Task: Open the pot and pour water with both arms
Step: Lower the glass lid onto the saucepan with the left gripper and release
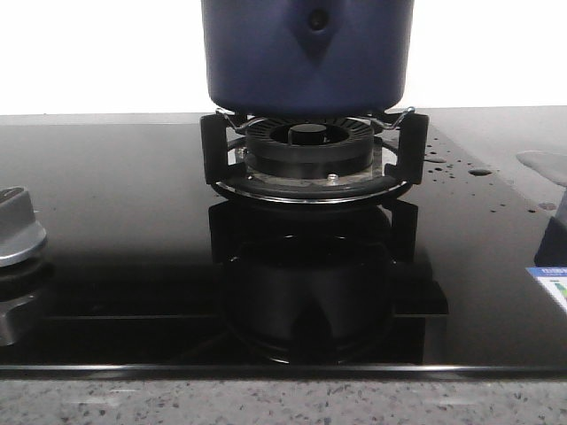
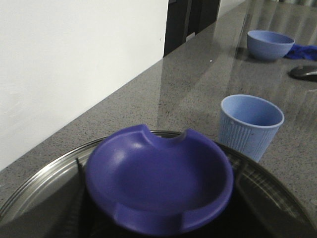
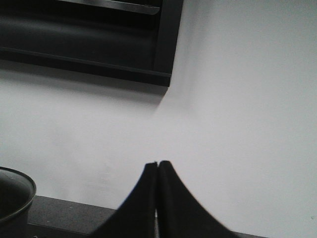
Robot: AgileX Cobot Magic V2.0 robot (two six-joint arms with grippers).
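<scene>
The dark navy pot (image 1: 306,55) stands on the black ringed burner (image 1: 308,146); its top is cut off in the front view. Neither gripper shows in the front view. In the left wrist view a glass lid with a metal rim (image 2: 37,181) carries a round blue-purple knob (image 2: 158,176). My left gripper (image 2: 157,167) straddles this knob, its dark blurred fingers (image 2: 80,198) pressed against the knob's sides. My right gripper (image 3: 157,166) is shut and empty, pointing at a white wall. A dark round rim, probably the pot (image 3: 17,191), is beside it.
The black glass hob (image 1: 133,266) has a silver control knob (image 1: 18,226) at its left, water drops (image 1: 443,159) and a sticker (image 1: 551,283) at its right. A light-blue ribbed cup (image 2: 250,124), a blue bowl (image 2: 270,43) and a blue cloth (image 2: 303,50) are on the granite counter.
</scene>
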